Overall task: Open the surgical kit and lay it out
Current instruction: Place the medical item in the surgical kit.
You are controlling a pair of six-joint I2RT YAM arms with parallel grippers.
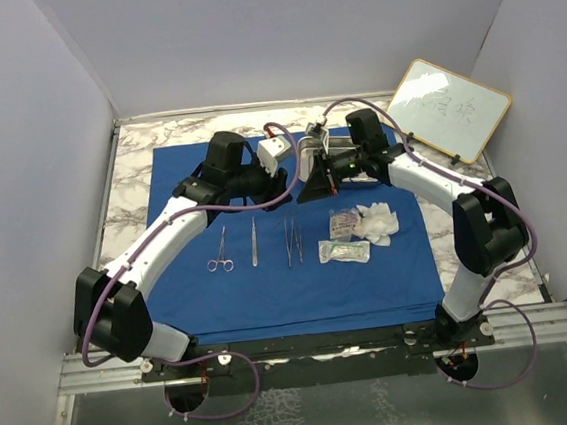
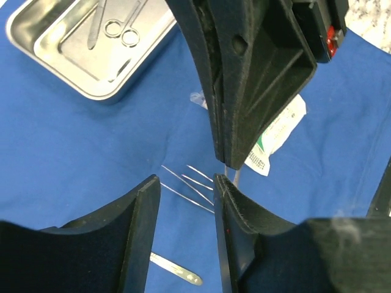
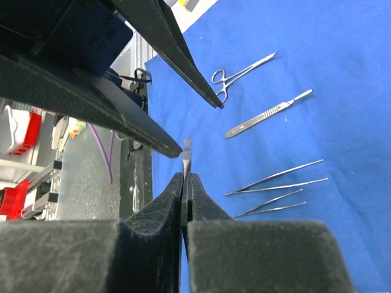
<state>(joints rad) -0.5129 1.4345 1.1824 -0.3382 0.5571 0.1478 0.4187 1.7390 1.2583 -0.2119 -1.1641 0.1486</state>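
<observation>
Grey walls [image 1: 266,33] box in a marble counter [image 1: 130,187]; the blue cloth [image 1: 301,291] lies spread flat on it, tweezers [image 1: 292,242] and gauze [image 1: 375,222] mid-cloth. Left tool [image 2: 186,183] gapes; right tool [image 3: 185,178] pinches a slim steel instrument [image 3: 186,149].

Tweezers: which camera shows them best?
Right wrist: both tweezers lie whole and big on the cloth. The top view shows them whole but tiny. The left wrist shows only part of them.
</observation>
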